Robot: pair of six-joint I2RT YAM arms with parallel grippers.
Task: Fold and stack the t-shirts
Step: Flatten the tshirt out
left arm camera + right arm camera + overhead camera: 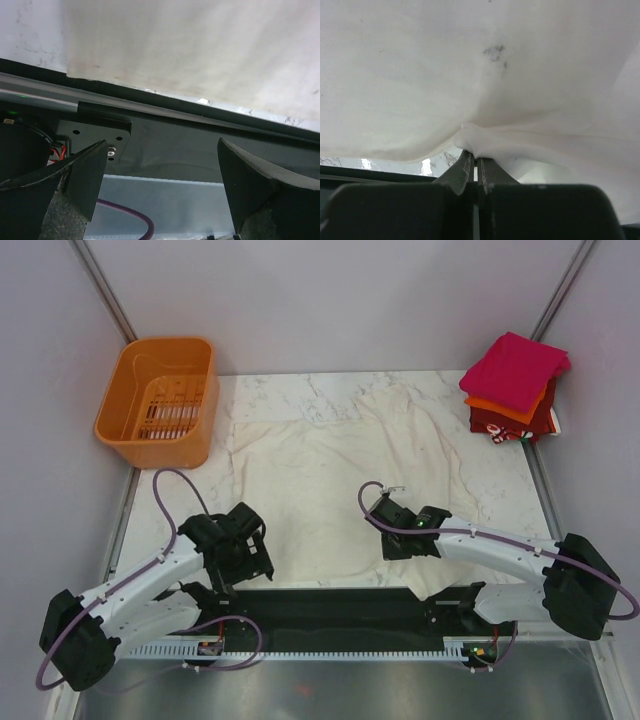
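Cream shirt [330, 460] lies spread flat ahead of both grippers, its near hem toward them. Right gripper [475, 162]: jaws pressed together on a small bunched fold of that hem, the cloth rising in a ridge just ahead of the tips. Left gripper [162, 190]: jaws spread wide, holding nothing. The hem lies just beyond them, apart, with the black rail [200, 135] directly beneath. Folded stack [512, 388], pink on top, sits well beyond the right gripper, to its right. Basket [160, 400] stands well beyond the left gripper. Probable hazards: the pinch looks shallow, so a pull may let the hem slip out. A lift by the right side alone would drag the shirt askew and wrinkle it. The left jaws, if shut where they hang, would miss the cloth or strike the rail.
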